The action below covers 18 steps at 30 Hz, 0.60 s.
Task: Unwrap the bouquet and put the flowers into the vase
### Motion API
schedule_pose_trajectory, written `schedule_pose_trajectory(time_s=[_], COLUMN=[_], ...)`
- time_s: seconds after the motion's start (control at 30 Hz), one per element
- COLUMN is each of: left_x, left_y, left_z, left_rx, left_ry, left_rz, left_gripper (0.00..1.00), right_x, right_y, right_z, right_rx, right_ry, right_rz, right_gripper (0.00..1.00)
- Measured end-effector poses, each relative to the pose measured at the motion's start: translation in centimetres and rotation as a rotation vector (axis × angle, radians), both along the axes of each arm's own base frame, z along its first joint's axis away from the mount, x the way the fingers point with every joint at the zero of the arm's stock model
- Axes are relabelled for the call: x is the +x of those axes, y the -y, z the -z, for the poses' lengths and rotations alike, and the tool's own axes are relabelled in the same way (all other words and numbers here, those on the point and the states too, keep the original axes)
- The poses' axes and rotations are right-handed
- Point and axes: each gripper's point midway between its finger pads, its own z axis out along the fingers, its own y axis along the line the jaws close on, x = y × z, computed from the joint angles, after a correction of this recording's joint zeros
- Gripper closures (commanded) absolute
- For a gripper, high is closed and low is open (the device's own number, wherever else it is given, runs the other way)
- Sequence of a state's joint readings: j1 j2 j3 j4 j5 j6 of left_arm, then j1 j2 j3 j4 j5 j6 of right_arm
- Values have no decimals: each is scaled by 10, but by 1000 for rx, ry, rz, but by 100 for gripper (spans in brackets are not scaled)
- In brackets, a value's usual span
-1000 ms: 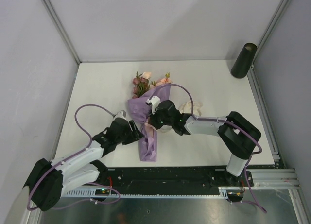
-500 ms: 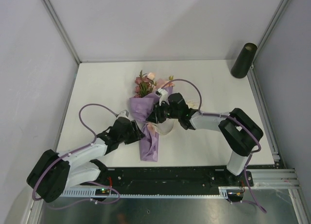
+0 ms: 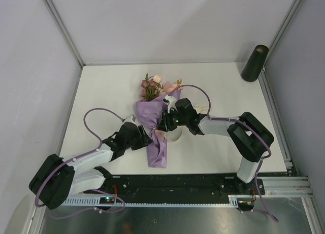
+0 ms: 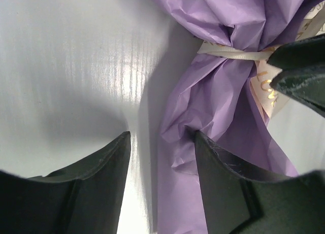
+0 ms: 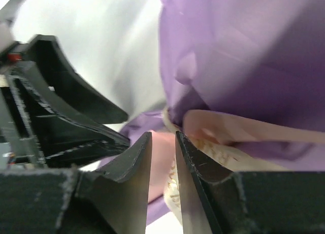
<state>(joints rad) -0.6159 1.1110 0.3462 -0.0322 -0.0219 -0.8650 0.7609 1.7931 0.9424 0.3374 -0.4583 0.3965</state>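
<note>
The bouquet (image 3: 155, 123) lies in mid-table, its lilac cone (image 4: 238, 21) pointing toward me and the flowers (image 3: 152, 85) at the far end. A cream ribbon (image 4: 228, 52) ties its waist. My left gripper (image 3: 142, 138) is low at the cone's left side and open (image 4: 161, 142); the paper's edge lies between its fingers, against the right one. My right gripper (image 3: 163, 124) is at the waist from the right, its jaws a narrow gap apart (image 5: 163, 136), with pink paper (image 5: 244, 127) and ribbon (image 5: 175, 193) just past the tips. The black vase (image 3: 255, 63) stands at the far right corner.
A cream ribbon loop (image 3: 174, 135) lies on the table under my right wrist. Grey walls with metal rails (image 3: 63, 31) close in the left, back and right sides. The black mounting rail (image 3: 177, 186) runs along the near edge.
My right gripper has turned at the bouquet's waist and its jaws have parted from shut. The bouquet has shifted a little. My left gripper has edged closer to the cone.
</note>
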Motion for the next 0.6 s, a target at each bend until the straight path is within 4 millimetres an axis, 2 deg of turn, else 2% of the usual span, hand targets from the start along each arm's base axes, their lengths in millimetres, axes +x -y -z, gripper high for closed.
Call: schedule_pose_trajectory(time_s=[0.2, 0.6], left_x=[-3, -4], left_y=[0, 0], left_z=[-4, 0], left_rx=[-7, -1], left_ry=[9, -3], left_rz=[5, 0], left_gripper=[40, 40], right_x=[6, 7], right_y=[18, 7], right_z=[15, 15], right_rx=[-195, -345], right_ry=[154, 341], right_rz=[27, 14], right_gripper=[68, 67])
